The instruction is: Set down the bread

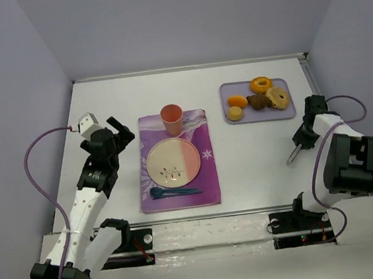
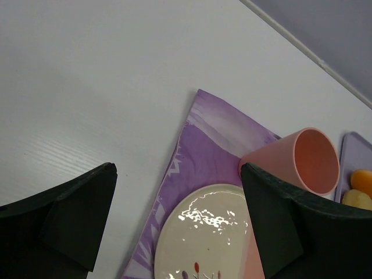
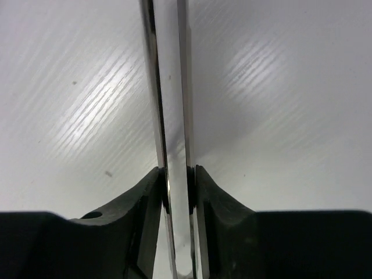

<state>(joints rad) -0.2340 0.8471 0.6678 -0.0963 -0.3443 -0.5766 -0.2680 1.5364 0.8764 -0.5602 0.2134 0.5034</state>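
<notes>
White tabletop (image 1: 257, 165) is sitting inside pale lavender walls (image 1: 4, 79). A purple placemat (image 1: 210, 177) is lying mid-table, carrying a cream & pink plate (image 1: 172, 158). A pink cup (image 1: 172, 119) is standing upright just beyond the plate, and blue utensils (image 1: 172, 192) are lying at the mat's near edge.

At far right a lavender tray (image 1: 235, 90) is holding the food. The bread (image 1: 235, 113), a small pale bun, is sitting in the tray's near-left corner, just beside an orange oval piece (image 1: 237, 100) and near a brown piece (image 1: 258, 102). Two ring donuts (image 1: 260, 84) are lying on the tray's right half. The bread is well apart from the plate and neither arm is touching it. In the left wrist view it is peeking in at the right edge (image 2: 360, 199), under the orange piece.

L side: left gripper (image 1: 123, 132) is hovering just left of the mat's far corner, jaws spread wide w/ nothing between them. Its wrist cam is showing both dark fingers (image 2: 75, 215) framing the mat, plate & cup.

R side: right gripper (image 1: 302, 138) is hanging over bare table, between tray & near edge, jaws clamped on a thin shiny metal tool (image 1: 293, 154) that is pointing down-left. In the right wrist view the tool (image 3: 171, 87) is looking like two flat strips pressed together; can't tell exactly what kind of tool it is.
</notes>
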